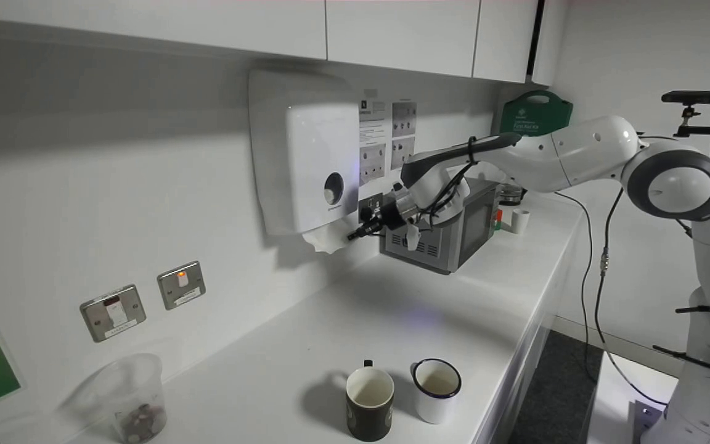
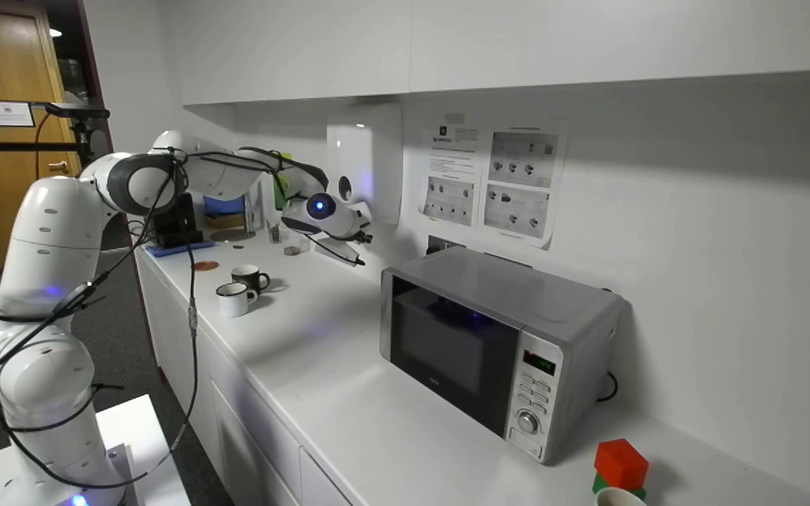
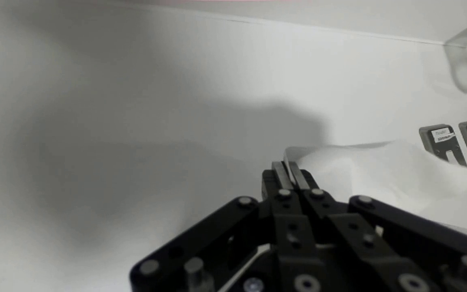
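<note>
My gripper (image 3: 291, 174) is shut on the edge of a white paper towel (image 3: 379, 174), which is pinched between the fingertips in the wrist view. The towel spreads to the right of the jaws there. In an exterior view the towel (image 1: 327, 237) hangs from the underside of a white wall dispenser (image 1: 321, 154), and the gripper (image 1: 354, 235) is at its side, just below the dispenser. The dispenser also shows in an exterior view (image 2: 370, 161), where the gripper (image 2: 361, 261) and the towel (image 2: 337, 251) are small.
A silver microwave (image 2: 503, 295) stands on the white counter (image 2: 320, 351) beside the arm. A dark mug (image 1: 370, 404) and a white mug (image 1: 437, 391) stand on the counter. A clear container (image 1: 133, 401), wall switches (image 1: 113, 312) and overhead cabinets (image 1: 401, 34) are also around.
</note>
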You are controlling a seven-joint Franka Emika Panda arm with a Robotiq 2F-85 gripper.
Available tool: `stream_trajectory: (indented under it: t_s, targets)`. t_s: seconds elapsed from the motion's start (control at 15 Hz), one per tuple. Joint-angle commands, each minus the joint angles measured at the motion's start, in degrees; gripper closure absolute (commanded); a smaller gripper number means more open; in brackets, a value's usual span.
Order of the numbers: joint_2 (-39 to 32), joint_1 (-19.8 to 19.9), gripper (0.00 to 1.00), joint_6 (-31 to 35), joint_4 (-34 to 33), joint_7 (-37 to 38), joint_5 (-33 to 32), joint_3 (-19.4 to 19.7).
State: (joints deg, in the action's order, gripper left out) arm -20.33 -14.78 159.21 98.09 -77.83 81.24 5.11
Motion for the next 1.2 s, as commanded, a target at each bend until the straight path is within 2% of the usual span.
stream_trajectory:
  t_s: [0.0, 1.13]
  targets:
    - [4.23, 0.68, 1.00, -0.93, 4.71, -1.85, -0.05, 0.68]
    - [18.89, 0.30, 1.00, -0.46, 22.56, 0.65, -1.29, 4.03]
